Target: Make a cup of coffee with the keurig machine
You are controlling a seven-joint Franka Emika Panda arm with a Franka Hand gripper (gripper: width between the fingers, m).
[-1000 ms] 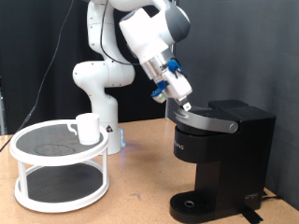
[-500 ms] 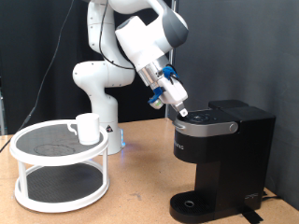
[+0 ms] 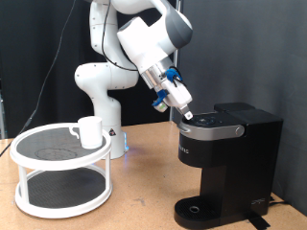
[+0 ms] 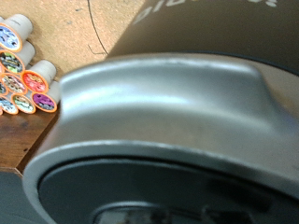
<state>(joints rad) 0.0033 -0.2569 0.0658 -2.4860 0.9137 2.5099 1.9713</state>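
The black keurig machine (image 3: 230,158) stands at the exterior view's right, its lid down. My gripper (image 3: 186,115) rests its fingertips on the lid's front edge, on the side facing the exterior view's left. The wrist view is filled by the lid's silver rim (image 4: 168,103), very close; no fingers show there. The white cup (image 3: 90,131) stands upright on the top shelf of a white round rack (image 3: 58,182) at the exterior view's left, far from the gripper. The round drip base (image 3: 197,209) holds nothing.
Several coffee pods (image 4: 23,79) with coloured tops lie in a group on the wooden table (image 3: 144,187) beside the machine, seen only in the wrist view. The robot's white base (image 3: 101,81) stands behind the rack. A black curtain forms the background.
One second ago the lid stood slightly raised; the gripper moved down and toward the exterior view's left, and the lid is now down. Nothing has moved in the last half second.
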